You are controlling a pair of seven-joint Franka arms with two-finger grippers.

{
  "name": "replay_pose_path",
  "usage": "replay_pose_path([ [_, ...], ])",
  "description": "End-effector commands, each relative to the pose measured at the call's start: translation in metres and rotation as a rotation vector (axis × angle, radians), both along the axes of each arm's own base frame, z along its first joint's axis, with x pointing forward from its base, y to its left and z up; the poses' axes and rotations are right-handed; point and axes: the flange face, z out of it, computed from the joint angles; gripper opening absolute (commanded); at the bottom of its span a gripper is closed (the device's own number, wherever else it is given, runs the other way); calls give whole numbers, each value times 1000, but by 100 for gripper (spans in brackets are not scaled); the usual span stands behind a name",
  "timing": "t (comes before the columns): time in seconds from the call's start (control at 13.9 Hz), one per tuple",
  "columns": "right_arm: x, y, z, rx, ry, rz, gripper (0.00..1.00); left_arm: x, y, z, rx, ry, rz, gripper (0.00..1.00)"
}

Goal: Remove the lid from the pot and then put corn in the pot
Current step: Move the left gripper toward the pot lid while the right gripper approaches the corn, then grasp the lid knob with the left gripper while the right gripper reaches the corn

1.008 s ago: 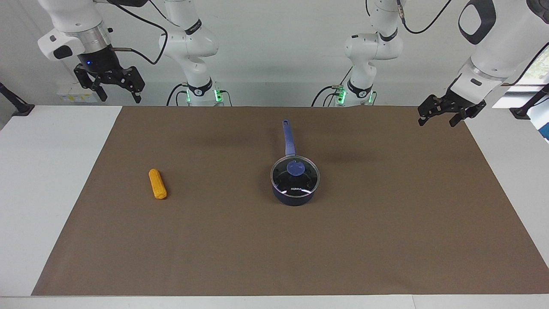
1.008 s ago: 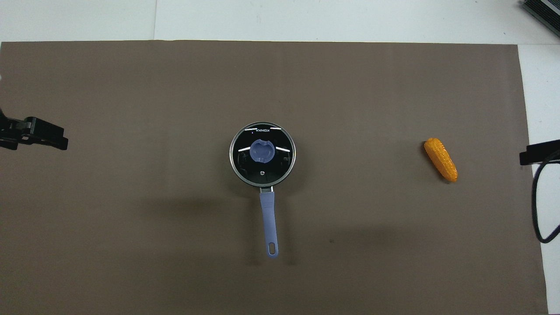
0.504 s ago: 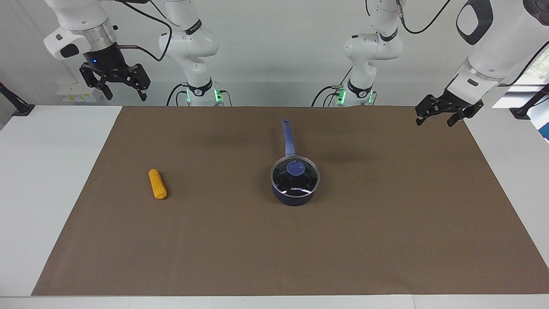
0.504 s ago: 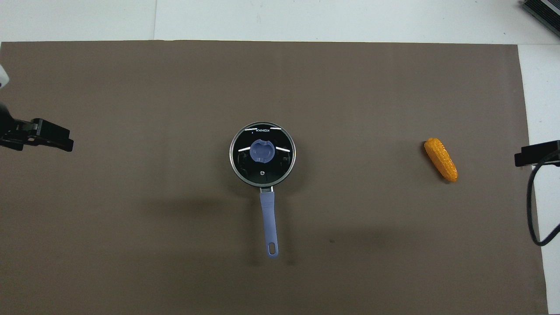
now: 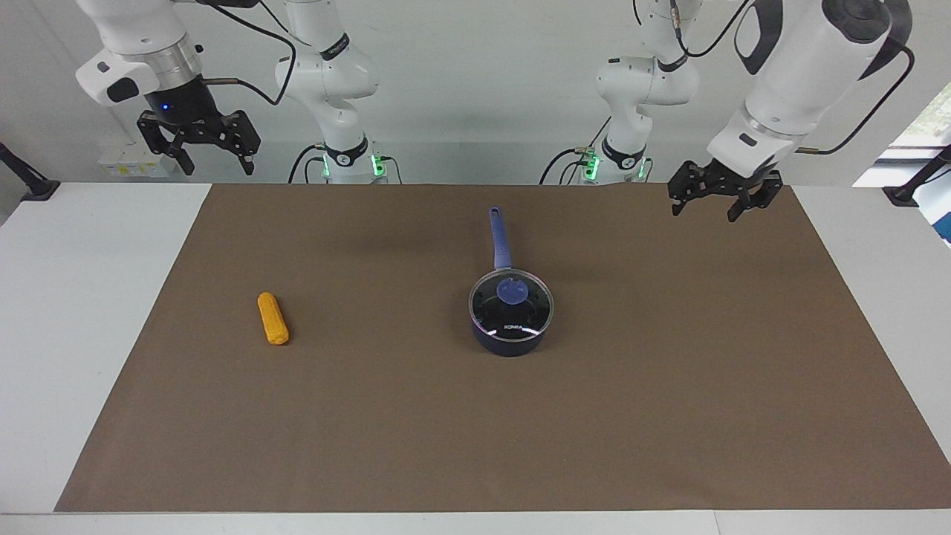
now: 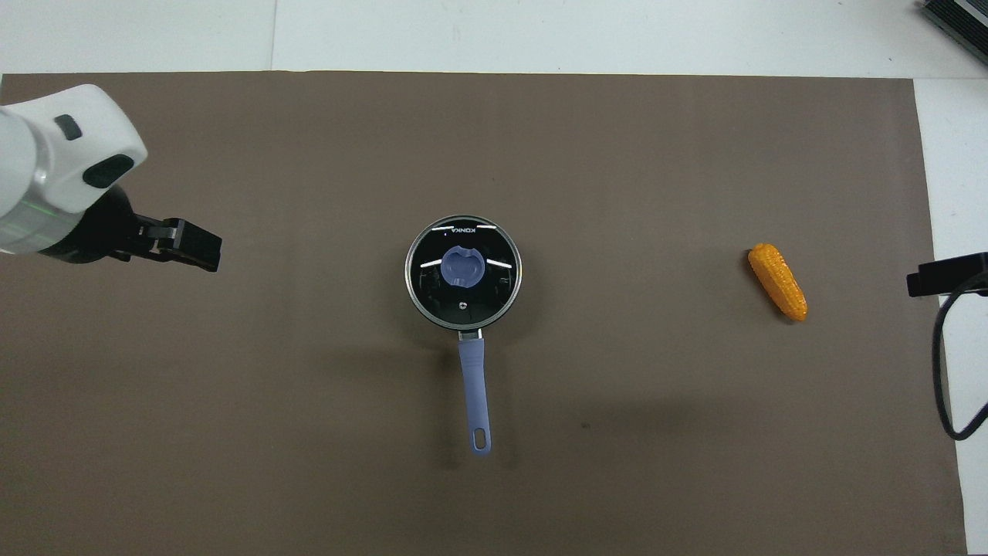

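The pot stands mid-mat with its long blue handle pointing toward the robots. The glass lid with its blue knob sits closed on the pot and also shows in the overhead view. The corn lies on the mat toward the right arm's end, also in the overhead view. My left gripper is open and empty, up in the air over the mat toward the left arm's end, apart from the pot. My right gripper is open and empty, raised over the table's edge beside the mat.
A brown mat covers most of the white table. A black cable hangs from the right arm at the table's edge near the corn.
My left gripper has swung in over the mat toward the pot. My right gripper held almost still. Pot, lid and corn have not moved.
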Motion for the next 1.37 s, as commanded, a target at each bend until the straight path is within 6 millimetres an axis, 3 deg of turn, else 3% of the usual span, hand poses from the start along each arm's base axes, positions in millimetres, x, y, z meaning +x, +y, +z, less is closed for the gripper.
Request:
replay_pose_path([
  [0.0, 6, -7, -44, 7, -3, 178, 100, -12, -41, -8, -4, -34, -3, 100],
  [0.29, 42, -7, -125, -3, -22, 383, 100, -15, -101, -28, -23, -74, -6, 100],
  [0.5, 74, -14, -188, -11, -11, 514, 100, -10, -140, -58, -26, -84, -38, 100],
  [0.65, 83, -18, -232, -25, -24, 580, 100, -8, -170, -83, -14, -81, -5, 100],
  [0.79, 86, -18, -272, -31, -24, 637, 100, -10, -205, -115, 10, -70, -4, 100],
  [0.94, 84, -24, -301, -27, -24, 647, 100, -7, -215, -124, 3, -95, 21, 100],
  [1.01, 80, -23, -314, -6, -14, 638, 100, -13, -232, -134, 4, -89, 16, 100],
  [1.08, 75, -24, -323, 5, 2, 636, 100, -17, -246, -149, 26, -81, 10, 100],
  [1.3, 68, -40, -346, 4, 7, 680, 100, -6, -260, -157, 2, -154, 58, 100],
])
